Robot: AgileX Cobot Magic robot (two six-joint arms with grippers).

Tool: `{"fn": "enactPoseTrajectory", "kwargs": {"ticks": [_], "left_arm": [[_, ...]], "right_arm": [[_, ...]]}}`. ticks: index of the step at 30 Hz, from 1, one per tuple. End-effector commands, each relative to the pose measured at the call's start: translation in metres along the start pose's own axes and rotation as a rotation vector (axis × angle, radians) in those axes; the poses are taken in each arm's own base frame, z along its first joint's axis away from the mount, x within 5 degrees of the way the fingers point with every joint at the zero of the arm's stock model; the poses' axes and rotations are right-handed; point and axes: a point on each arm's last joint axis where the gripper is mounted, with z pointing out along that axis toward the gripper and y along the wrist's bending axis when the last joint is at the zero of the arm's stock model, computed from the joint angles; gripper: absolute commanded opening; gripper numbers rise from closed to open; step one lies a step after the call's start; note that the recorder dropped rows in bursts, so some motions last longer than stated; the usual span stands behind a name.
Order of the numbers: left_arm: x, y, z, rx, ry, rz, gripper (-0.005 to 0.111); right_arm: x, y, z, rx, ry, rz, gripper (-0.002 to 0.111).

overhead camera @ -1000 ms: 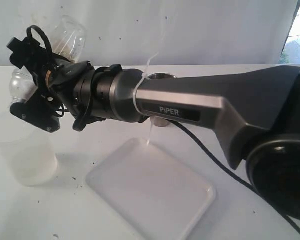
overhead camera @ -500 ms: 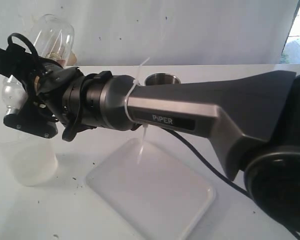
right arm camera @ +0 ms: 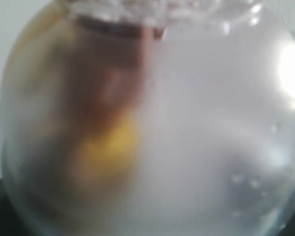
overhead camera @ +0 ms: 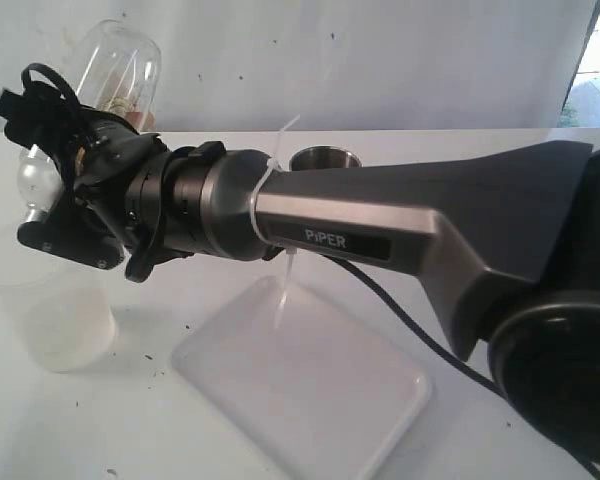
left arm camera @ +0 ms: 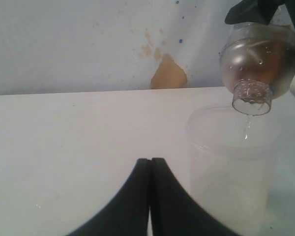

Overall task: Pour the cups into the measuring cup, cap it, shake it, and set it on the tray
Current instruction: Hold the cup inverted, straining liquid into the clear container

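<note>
The measuring cup, judged light, slick and crushable, is gripped across its wall by the right tool (overhead camera: 80,130); left tool (left arm camera: 149,164) clenched empty.

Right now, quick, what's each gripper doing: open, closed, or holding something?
Left gripper: closed, fingers together, holding nothing.
Right gripper: holding the measuring cup.

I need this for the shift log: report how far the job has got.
Done: the lid is on the measuring cup. In hand: the right gripper holds the measuring cup tipped, lid down, over the frosted cup, and liquid drips from the lid. Whether the shaking is finished cannot be told. Left: the measuring cup is not yet set on the tray.
</note>
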Motion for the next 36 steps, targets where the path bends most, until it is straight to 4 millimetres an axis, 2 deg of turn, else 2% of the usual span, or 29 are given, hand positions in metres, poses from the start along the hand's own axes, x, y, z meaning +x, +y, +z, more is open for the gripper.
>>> {"fn": "enactPoseTrajectory", "kwargs": {"ticks": [1,24,29,36], "left_arm": [[0.0004,0.0000,0.0001,-0.001,-0.011,-0.009,0.000],[0.0004,0.0000,0.0001,-0.001,-0.011,-0.009,0.000],[0.0004,0.0000,0.0001,-0.001,-0.011,-0.009,0.000],[0.0004,0.0000,0.0001,-0.001,-0.011,-0.009,0.000]], "right_arm": [[0.0118,-0.0071,-0.0037,0.011,0.046,-0.010,0.000],[0.0117,-0.0073,-0.0040,0.009,0.050,-0.013,0.000],[0.0123,-0.0070,-0.0040,0.003,0.057,-0.106,0.000],[0.0080,-0.0105,-0.0061,0.010,0.052,-0.106,0.000]]}}
